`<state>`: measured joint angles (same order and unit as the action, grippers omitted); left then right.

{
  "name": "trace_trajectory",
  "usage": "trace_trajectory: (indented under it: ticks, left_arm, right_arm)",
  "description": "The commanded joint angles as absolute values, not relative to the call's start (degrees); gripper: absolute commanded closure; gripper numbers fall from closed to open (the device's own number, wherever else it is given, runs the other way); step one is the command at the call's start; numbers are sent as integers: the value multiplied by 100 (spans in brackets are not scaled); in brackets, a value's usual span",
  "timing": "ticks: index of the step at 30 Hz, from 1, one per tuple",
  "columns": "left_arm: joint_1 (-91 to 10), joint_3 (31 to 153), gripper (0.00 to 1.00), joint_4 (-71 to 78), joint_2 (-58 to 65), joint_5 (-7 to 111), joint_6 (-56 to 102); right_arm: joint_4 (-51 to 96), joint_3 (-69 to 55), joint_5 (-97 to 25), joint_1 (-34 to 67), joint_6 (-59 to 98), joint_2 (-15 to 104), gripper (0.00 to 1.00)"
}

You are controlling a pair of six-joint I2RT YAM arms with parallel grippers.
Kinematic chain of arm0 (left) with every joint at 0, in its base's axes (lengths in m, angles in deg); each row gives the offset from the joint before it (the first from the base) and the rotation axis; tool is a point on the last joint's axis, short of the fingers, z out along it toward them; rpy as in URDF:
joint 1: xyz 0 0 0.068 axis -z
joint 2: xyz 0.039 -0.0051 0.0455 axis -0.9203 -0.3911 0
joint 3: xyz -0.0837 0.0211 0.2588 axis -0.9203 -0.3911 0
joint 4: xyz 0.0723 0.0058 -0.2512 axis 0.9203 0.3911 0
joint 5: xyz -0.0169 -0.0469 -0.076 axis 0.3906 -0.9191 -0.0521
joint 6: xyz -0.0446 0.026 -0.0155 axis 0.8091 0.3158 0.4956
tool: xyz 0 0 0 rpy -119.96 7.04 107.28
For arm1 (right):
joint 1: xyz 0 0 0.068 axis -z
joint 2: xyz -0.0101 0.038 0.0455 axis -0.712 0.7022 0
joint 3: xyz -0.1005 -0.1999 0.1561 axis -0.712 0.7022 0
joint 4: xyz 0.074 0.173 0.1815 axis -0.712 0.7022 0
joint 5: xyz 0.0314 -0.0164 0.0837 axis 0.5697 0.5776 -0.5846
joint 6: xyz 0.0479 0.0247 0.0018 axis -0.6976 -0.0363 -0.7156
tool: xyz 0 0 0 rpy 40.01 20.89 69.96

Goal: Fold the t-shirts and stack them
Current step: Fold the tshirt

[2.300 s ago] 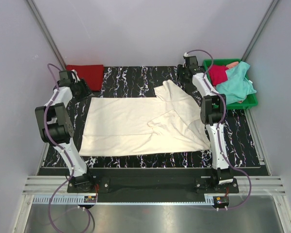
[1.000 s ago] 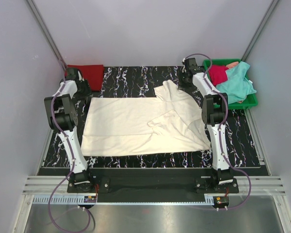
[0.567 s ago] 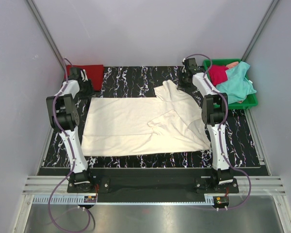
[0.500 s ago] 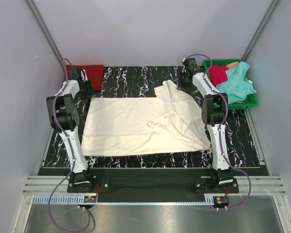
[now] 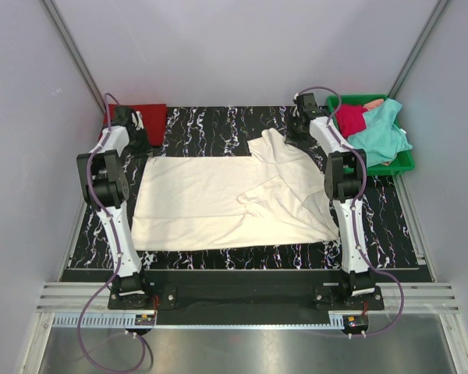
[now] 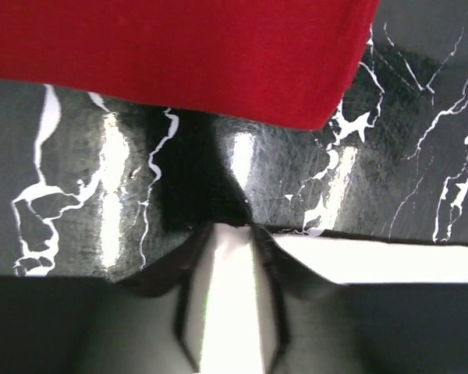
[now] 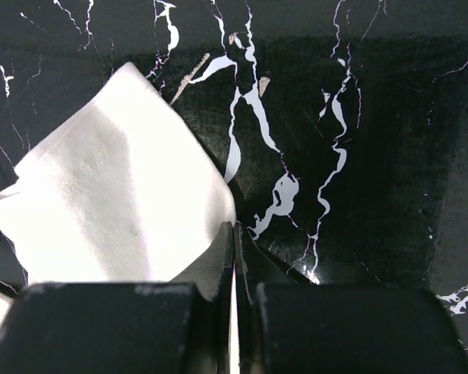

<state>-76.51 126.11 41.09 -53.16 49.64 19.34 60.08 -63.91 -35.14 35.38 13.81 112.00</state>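
Black white-veined tabletop (image 5: 218, 125), pale grey walls (image 5: 218, 47). Cream-white t-shirt (image 5: 210, 202) spread at centre. Left gripper (image 6: 231, 230) and right gripper (image 7: 234, 227) jaws each pinching its upper edge. Red t-shirt (image 5: 150, 117) upper left.

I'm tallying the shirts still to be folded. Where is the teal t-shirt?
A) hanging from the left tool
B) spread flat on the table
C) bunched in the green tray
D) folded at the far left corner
C: the teal t-shirt lies crumpled in the green tray, beside the crimson t-shirt.
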Motion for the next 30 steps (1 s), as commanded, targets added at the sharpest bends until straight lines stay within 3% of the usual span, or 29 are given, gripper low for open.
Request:
trace_trajectory:
  ticks: [1,2,3,13,30]
  left_arm:
    - [-7611,12769,80,4292,-5568,4610,1893]
    - [-7638,12787,96,4301,-5569,4601,1919]
    - [-7664,12796,100,4248,-5569,4592,1928]
    - [-7708,12717,100,4028,-4717,4838,2314]
    - [-7734,11583,100,4046,-3249,5251,2658]
  right_arm:
    - [6047,-6317,-3585,3450,1347,11027,100]
    - [6056,-6326,-3585,3459,1347,11027,100]
    - [6056,-6352,-3585,3459,1338,11036,100]
    - [6495,-6721,-3514,3573,943,10834,100]
    - [7664,-6695,-2944,3696,679,9472,100]
